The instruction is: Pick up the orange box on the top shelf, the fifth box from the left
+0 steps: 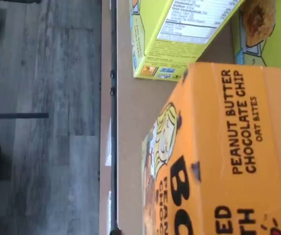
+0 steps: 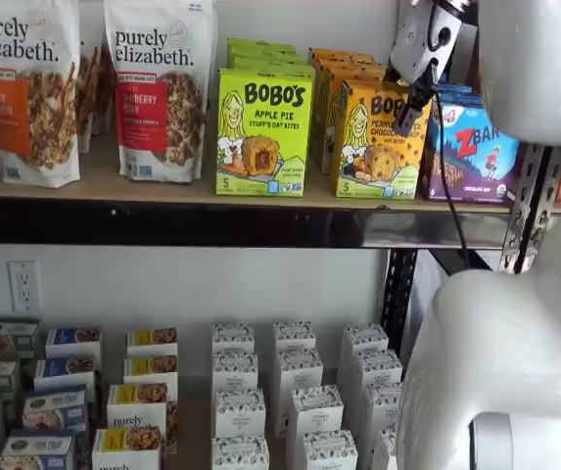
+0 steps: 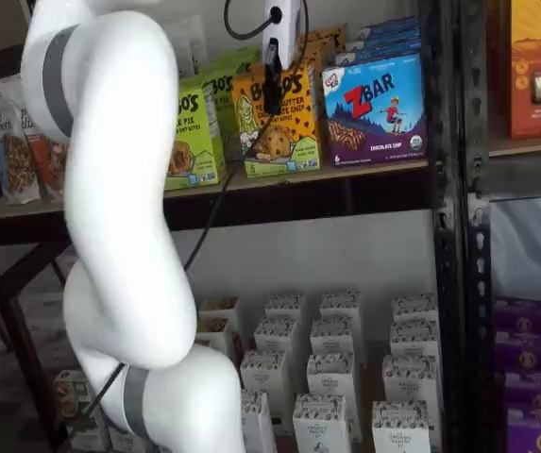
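While poised before the orange box [image 2: 378, 137], hangs just in front of its upper face: gripper [image 3: 272, 90], black fingers [image 2: 412, 106] side-on, gap not visible, spread as wide as ever, nothing held. Stands upright on the top shelf [image 2: 163, 186], between lime-green Apple Pie carton [image 2: 262, 132] and ZBar box [image 3: 376, 109].

We see a glossy white arm [image 3: 119, 189] built of thick, rounded tube segments — smooth, with no visible screws or markings. Grey bands ring its joints, one near the upper bend and another low down. The gripper [image 3: 272, 80] has a white body and black fingers; in a shelf view [image 2: 412, 103] a dark round opening marks its white housing. A thin black cable [image 3: 204, 222] loops from the gripper's top and trails down — slack along the arm.
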You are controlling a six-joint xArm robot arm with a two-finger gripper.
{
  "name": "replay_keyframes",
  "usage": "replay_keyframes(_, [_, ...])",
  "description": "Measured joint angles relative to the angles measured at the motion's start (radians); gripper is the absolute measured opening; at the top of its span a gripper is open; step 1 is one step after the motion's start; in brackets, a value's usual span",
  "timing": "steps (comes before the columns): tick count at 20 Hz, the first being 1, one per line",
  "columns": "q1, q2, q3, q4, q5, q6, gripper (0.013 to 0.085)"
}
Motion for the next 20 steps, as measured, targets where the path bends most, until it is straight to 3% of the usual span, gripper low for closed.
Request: replay_keyframes(20, [0.042, 0.058, -0.093, -0.095, 0.056, 0.035, 0.085])
